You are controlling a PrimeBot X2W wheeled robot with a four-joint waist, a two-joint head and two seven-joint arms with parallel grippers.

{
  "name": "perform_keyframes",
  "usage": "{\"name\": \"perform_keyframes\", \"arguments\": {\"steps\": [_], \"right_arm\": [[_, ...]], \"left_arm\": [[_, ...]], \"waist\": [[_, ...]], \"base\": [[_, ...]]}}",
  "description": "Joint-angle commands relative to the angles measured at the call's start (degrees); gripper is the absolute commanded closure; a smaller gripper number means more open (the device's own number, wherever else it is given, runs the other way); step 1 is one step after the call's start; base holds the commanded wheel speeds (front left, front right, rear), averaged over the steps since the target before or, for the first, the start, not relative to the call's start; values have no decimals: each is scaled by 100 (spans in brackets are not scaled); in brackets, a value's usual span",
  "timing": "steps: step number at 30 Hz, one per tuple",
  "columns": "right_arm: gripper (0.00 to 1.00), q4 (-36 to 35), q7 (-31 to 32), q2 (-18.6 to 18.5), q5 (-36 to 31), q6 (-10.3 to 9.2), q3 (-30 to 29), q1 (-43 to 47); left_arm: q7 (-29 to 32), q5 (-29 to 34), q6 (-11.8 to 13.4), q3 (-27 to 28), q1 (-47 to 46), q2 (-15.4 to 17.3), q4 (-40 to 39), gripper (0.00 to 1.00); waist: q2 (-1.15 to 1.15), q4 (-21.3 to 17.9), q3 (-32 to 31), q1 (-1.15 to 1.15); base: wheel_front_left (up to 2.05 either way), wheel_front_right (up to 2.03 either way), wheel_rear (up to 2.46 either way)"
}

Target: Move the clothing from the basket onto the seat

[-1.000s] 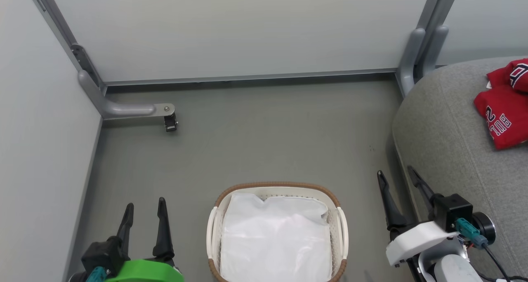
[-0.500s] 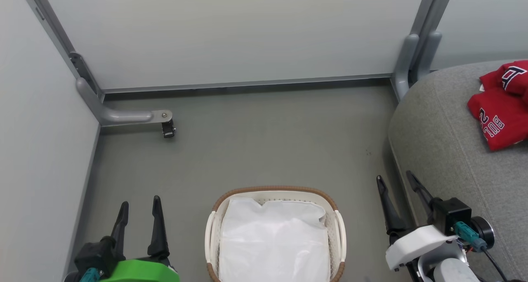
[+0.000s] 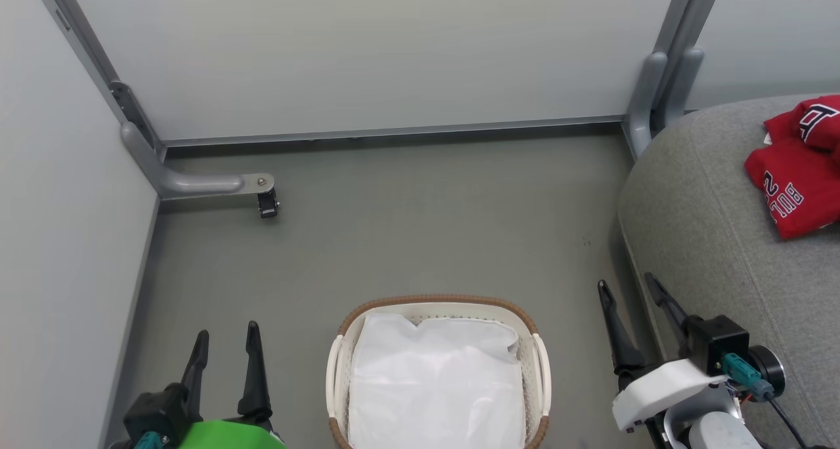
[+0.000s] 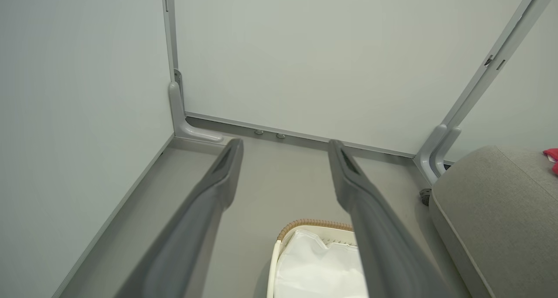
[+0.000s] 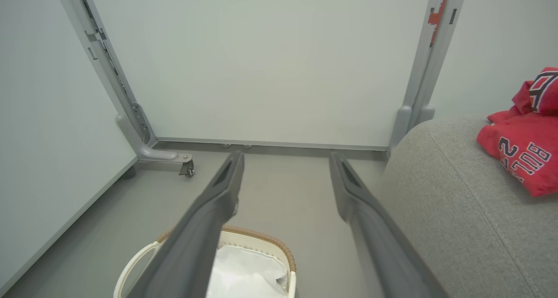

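While hovering above floor [image 3: 420, 239], spread open, gripping nothing: left end effector [image 3: 227, 331]. Centre, on floor: basket [image 3: 433, 300], lined with white cloth [image 3: 436, 383]. Right end effector [image 3: 625, 281] equally spread and empty, just beside seat [image 3: 709, 226]. Clothing [image 3: 797, 186] heaped on seat, far right.

Head camera looks down; wrist cameras look forward, sharing the basket [image 3: 436, 299]
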Motion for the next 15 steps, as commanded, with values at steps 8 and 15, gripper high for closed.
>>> {"name": "perform_keyframes", "arguments": {"steps": [8, 15], "right_arm": [[0, 22, -11, -19, 32, -9, 5, 66], [100, 157, 52, 28, 229, 0, -16, 40]], "left_arm": [[2, 66, -28, 41, -10, -6, 85, 0], [59, -154, -30, 18, -14, -34, 254, 100]], "waist": [[0, -1, -10, 0], [0, -6, -13, 0]], "base": [[0, 0, 0], [0, 0, 0]]}}
